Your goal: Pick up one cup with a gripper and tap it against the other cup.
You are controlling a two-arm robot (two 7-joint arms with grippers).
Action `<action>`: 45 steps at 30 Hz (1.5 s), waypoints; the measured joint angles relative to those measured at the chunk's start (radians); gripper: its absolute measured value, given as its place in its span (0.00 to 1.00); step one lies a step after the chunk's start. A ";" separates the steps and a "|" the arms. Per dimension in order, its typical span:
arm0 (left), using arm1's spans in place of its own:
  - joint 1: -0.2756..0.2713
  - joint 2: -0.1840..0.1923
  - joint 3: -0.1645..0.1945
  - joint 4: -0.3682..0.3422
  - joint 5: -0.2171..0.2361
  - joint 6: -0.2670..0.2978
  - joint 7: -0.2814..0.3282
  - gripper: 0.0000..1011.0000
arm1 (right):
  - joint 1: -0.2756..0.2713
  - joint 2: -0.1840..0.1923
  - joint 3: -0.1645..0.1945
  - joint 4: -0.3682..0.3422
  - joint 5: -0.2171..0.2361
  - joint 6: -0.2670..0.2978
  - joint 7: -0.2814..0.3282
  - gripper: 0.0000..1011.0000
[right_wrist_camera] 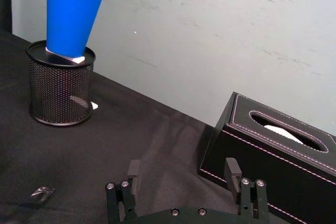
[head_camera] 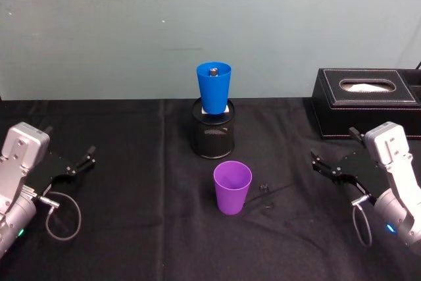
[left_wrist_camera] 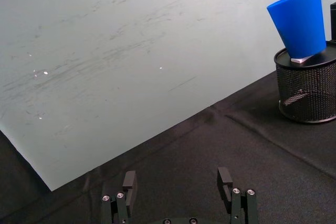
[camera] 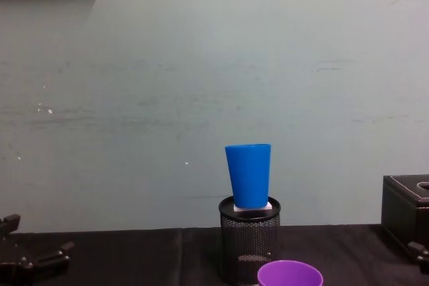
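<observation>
The task is being seen at its very start: nothing is being held and no tap is being made. The purple cup (head_camera: 232,187) is standing upright and untouched on the black cloth (head_camera: 131,228), near the middle and just in front of the mesh holder (head_camera: 213,137). The blue cup (head_camera: 214,87) is being carried on top of that holder, rim up. The left gripper (left_wrist_camera: 177,182) is being kept low at the left side of the cloth, well apart from both cups, its fingers spread wide with nothing between them. The right gripper (right_wrist_camera: 182,174) is being kept likewise at the right side, near the tissue box (head_camera: 365,100), fingers parted and empty. Every step is judged to be left: the purple cup is to be reached, gripped, lifted, carried up to the blue cup and tapped against it. A light touch is probably being called for, since the blue cup is only perched and could be knocked off.
</observation>
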 joint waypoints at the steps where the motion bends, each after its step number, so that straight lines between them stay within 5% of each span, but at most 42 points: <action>1: 0.000 0.000 0.000 0.000 0.000 0.000 0.000 0.99 | 0.000 0.000 0.000 0.000 0.000 0.000 0.000 0.99; 37: 0.000 0.000 0.000 0.000 0.000 0.000 0.000 0.99 | 0.000 0.000 0.000 0.000 0.000 0.000 0.000 0.99; 45: 0.000 0.000 0.000 0.000 0.000 0.000 0.000 0.99 | -0.025 0.003 0.041 -0.034 0.022 -0.071 0.039 0.99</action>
